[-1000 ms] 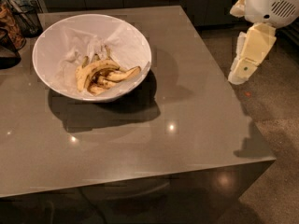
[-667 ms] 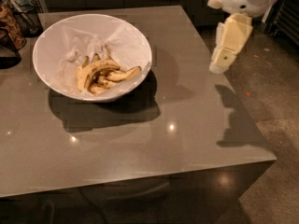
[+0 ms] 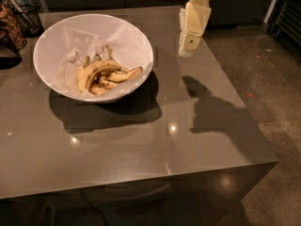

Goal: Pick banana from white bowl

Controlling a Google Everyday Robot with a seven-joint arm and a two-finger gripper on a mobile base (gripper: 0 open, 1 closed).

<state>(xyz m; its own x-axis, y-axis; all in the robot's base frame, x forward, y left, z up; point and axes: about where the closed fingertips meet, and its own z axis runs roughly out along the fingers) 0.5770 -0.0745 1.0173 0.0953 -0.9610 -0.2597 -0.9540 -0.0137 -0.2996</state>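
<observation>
The white bowl (image 3: 139,41) is large and round, lined with crumpled white paper, and sits on the left half of the grey table. Several bananas lie in its bottom. The banana (image 3: 90,72) is the longest one, curved and yellow with brown speckles, lying on the left of the pile. Shorter, darker bananas (image 3: 121,76) lie to its right. My gripper (image 3: 187,48) hangs cream-coloured from the top of the view, pointing down above the table. It is to the right of the bowl's rim, apart from it, and holds nothing.
The grey table (image 3: 141,145) has its front edge near the bottom and its right edge beside bare floor (image 3: 273,79). A dark wire basket (image 3: 14,22) with items stands at the far left. Dark cabinets run along the back.
My gripper has moved left from beyond the table's right edge to above the table, close to the bowl's right side. The bowl and bananas lie as before.
</observation>
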